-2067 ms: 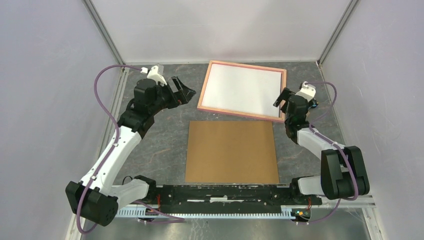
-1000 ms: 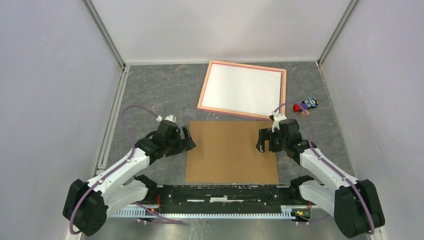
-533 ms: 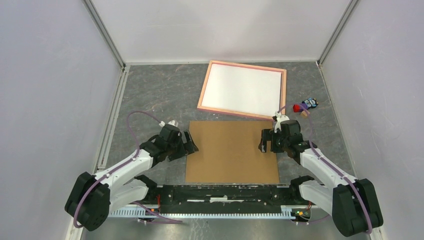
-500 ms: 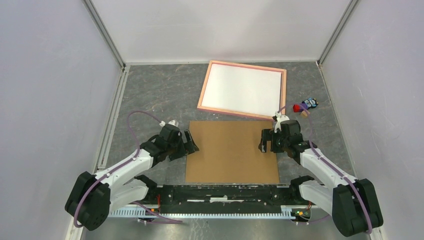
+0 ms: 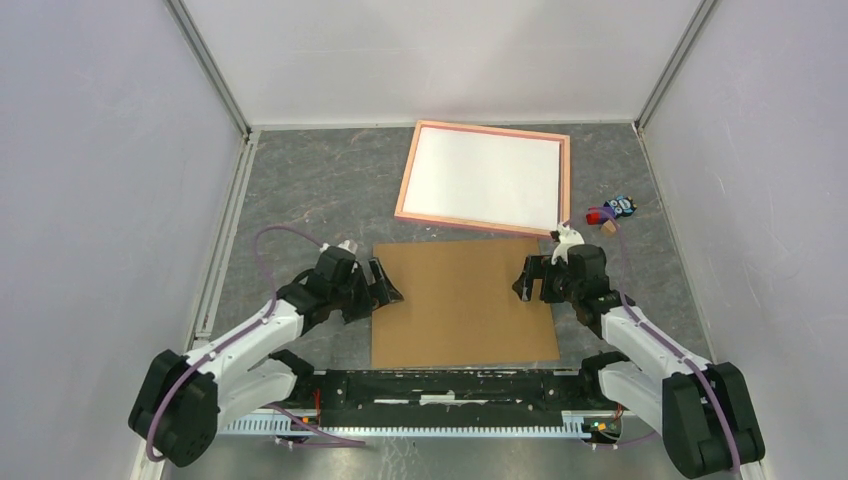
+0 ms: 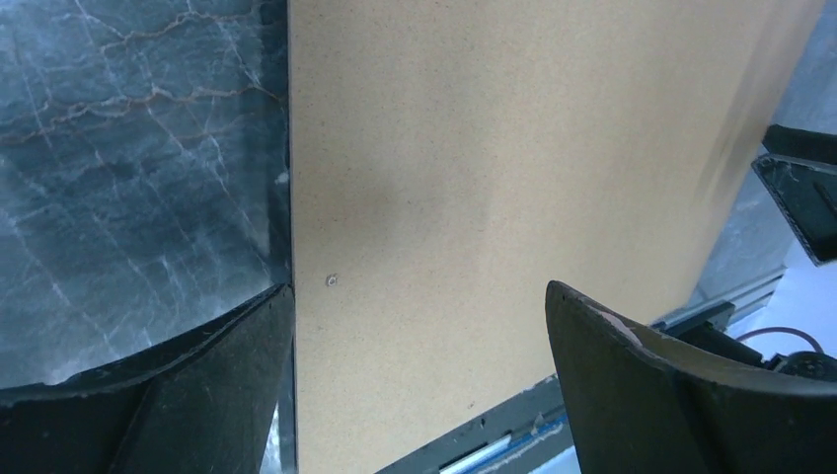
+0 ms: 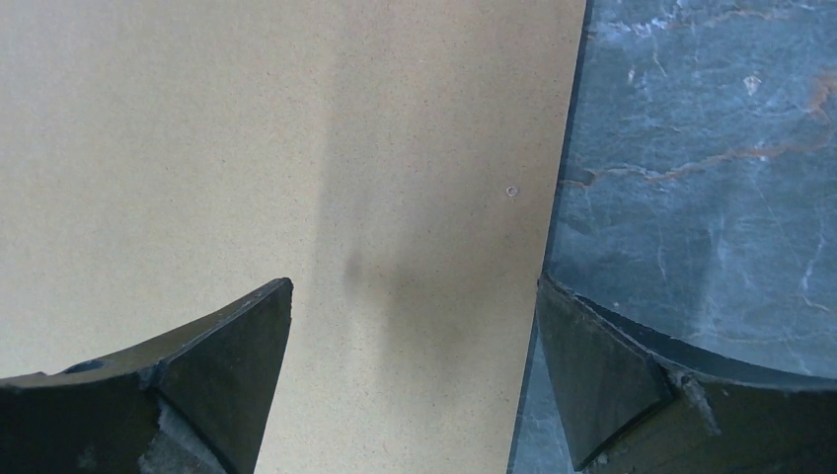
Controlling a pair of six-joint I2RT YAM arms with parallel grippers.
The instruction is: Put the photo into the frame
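Photo (image 5: 485, 178), white back up, lies inside pink frame (image 5: 408, 170) in the upper centre. Below it, left gripper (image 5: 388, 284) and right gripper (image 5: 524, 283) are both open, over opposite side edges of brown backing board (image 5: 464, 310).

Overall light: bright, even and soft, coming from above; no hard-edged shadow in any view.
Top view: sharp throughout; the photo (image 5: 487, 178), white side up in the frame (image 5: 408, 185) at 12 o'clock, is close to washed out; walls carry a lilac cast.
Worktop (image 5: 320, 190): dull grey, no glare.
Left wrist view: weak grey smudge of shadow mid brown board (image 6: 474, 148); board edge at 3 o'clock smeared; left claw (image 6: 417, 296) dark, soft-edged at 8 o'clock.
Right wrist view: soft shadow band above right claw (image 7: 414, 286); marble veins at 2 o'clock crisp.
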